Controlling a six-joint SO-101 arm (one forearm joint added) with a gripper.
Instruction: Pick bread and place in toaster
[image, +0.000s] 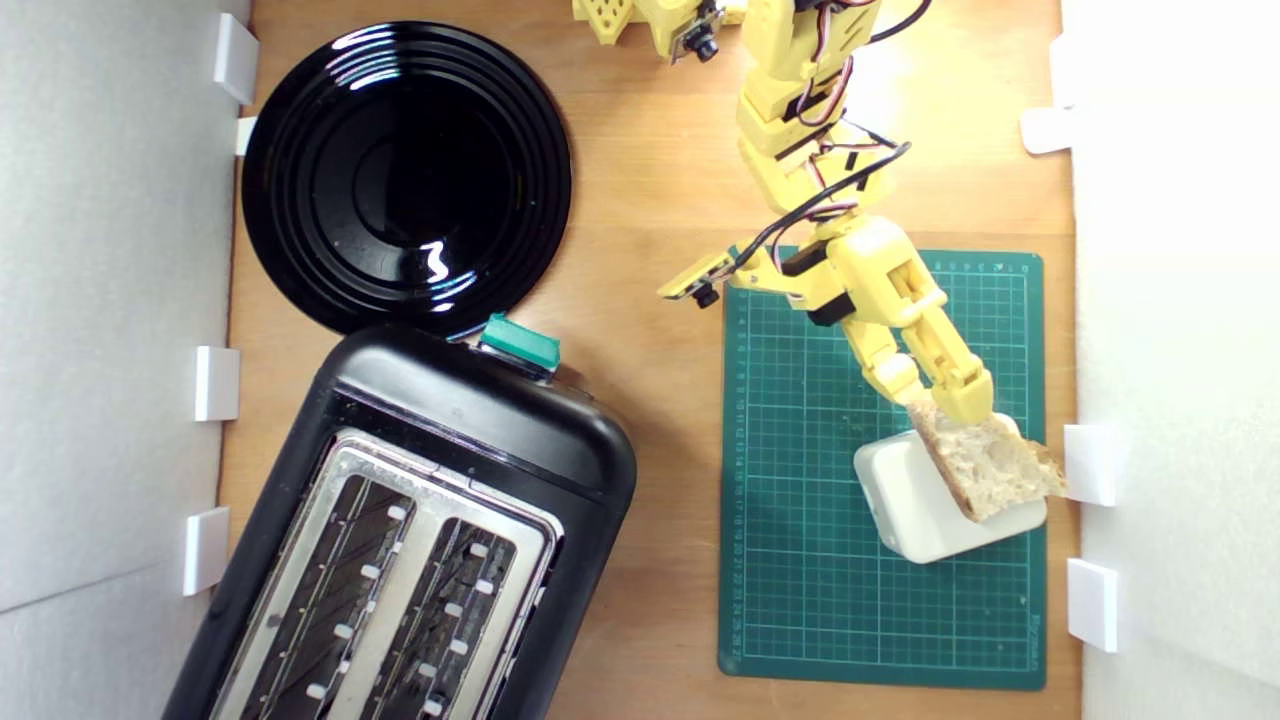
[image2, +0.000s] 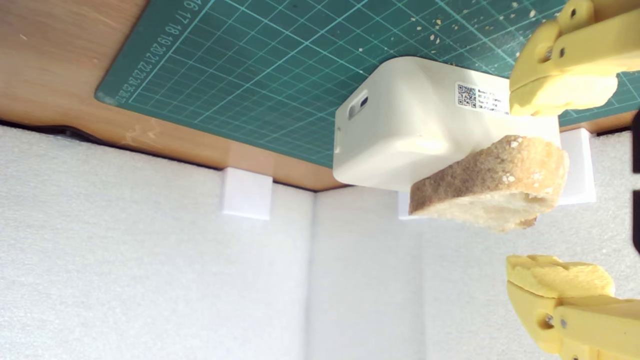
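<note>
plate (image: 405, 175): round, black and glossy, far off to the exterior view's left of the claw, its lower rim just beside the toaster's green knob.
toaster (image: 420, 530): big black body with a silver top plate and two open slots, set at a slant, well apart from the claw and to the exterior view's left of it; both slots look bare.
green knob (image: 520, 343): on the toaster's end nearest the plate.
cutting mat (image: 800, 560): green with a grid, lying on the wooden table (image: 650, 200) under the claw.
white box (image: 905, 505): rounded plastic, sitting on the mat just beyond the claw's tips; a small printed label shows in the wrist view.
claw (image: 940, 405): yellow, reaching down over the mat; in the wrist view its two jaws stand wide apart, one either side of the bread's end, neither clearly pressing it.
bread (image: 990, 465): lying across the top of the white box, one end between the claw's tips, the other end overhanging the box toward the white foam wall (image: 1180, 300).
</note>
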